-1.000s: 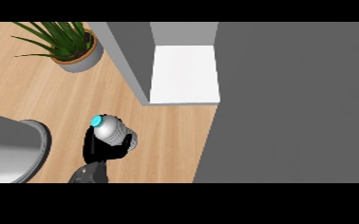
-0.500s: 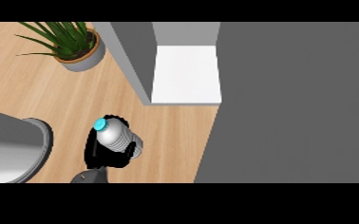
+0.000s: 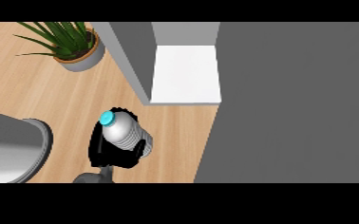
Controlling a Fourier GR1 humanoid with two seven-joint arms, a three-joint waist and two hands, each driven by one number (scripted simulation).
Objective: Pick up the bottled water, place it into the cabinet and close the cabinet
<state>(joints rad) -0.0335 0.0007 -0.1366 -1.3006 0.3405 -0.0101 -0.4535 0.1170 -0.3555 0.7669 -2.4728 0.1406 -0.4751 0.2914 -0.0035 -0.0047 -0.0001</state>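
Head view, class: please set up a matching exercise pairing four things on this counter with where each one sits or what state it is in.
Things:
1. bottled water
2. potted plant
3. cabinet shelf
4. grey round object

Places or states:
A. at the left edge, partly cut off
B. white, bare, behind the open door
C. top left corner of the counter
D. held in the hand, teal cap up

Pairs: 1-D, 2-C, 3-B, 4-A
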